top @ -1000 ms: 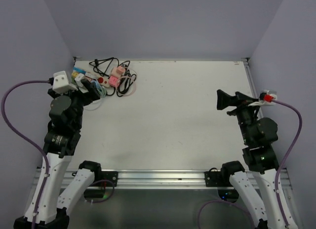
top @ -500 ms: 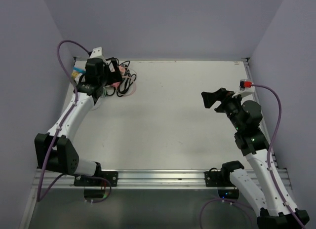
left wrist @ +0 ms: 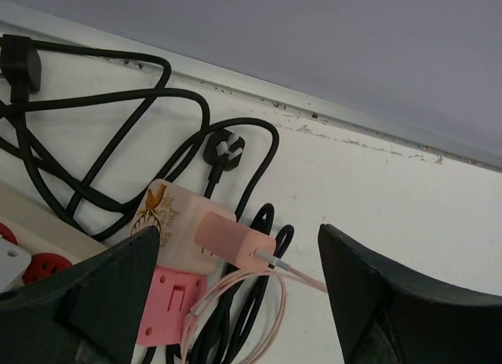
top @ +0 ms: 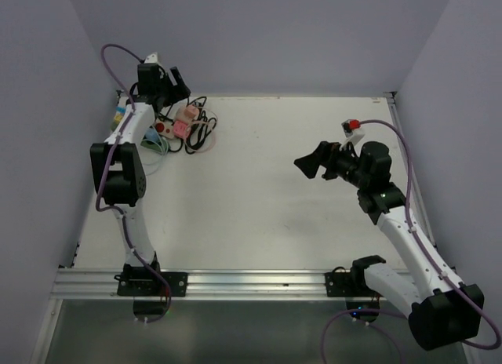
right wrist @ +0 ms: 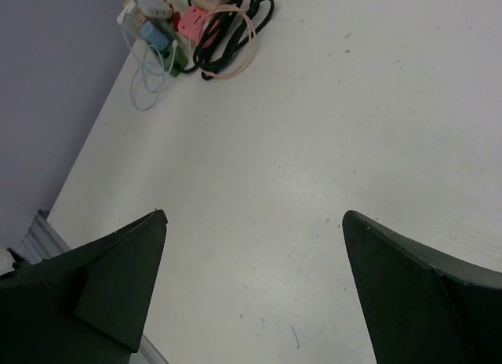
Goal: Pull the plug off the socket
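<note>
The socket (right wrist: 177, 63), a beige strip, lies in the far left corner under several plugs and coiled cords. A pale pink plug (left wrist: 231, 238) with a thin pink cable sits in a beige cube adapter (left wrist: 169, 219) on that cluster. My left gripper (left wrist: 239, 229) hovers over it, open, with the pink plug in the gap between the fingers but untouched. In the top view the left gripper (top: 179, 83) is at the back wall above the cluster. My right gripper (top: 310, 164) hangs open over the bare table right of centre, holding nothing.
Black cords (left wrist: 118, 129) loop round the adapter, with a loose black plug (left wrist: 223, 151) beside it. A pink plate (left wrist: 169, 301) lies under the adapter. White and blue plugs (right wrist: 149, 11) and a pale blue cable loop (right wrist: 145, 85) sit at the strip's other end. The back wall is close.
My left arm has stretched out to the far left corner, over the plugs. My right gripper has moved left towards the table's middle.
</note>
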You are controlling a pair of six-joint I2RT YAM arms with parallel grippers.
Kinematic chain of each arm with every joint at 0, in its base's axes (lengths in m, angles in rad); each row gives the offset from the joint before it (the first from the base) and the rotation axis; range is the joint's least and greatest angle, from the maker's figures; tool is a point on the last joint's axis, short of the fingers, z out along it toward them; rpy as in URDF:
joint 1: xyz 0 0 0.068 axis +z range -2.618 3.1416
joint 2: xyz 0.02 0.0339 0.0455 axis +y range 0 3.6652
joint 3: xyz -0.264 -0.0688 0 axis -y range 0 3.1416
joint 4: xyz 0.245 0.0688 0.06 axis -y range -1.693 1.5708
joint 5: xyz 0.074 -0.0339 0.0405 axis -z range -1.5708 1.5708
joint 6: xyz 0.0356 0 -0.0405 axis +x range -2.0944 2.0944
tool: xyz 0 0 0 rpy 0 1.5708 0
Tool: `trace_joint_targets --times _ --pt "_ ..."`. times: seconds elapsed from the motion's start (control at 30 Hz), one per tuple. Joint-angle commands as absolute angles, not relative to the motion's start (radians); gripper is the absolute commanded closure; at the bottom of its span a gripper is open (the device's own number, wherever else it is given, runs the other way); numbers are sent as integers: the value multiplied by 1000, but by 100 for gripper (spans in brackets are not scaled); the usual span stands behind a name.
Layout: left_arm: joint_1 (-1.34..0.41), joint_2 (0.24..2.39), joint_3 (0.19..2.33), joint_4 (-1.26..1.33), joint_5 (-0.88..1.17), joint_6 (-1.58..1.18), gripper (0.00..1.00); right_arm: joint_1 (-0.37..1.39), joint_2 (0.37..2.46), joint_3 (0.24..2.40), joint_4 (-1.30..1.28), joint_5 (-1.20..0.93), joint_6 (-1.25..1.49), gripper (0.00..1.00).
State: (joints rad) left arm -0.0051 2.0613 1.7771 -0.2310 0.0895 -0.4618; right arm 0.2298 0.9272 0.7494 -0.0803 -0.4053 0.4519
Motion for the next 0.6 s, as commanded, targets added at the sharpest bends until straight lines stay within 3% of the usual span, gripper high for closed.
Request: trace_joint_targets --times 0.0,0.57 --pt "35 2129 1856 -160 161 -494 16 236 959 801 -44 -532 417 1" --pt "52 2353 1919 -155 224 -462 27 242 989 802 -101 -598 391 1"
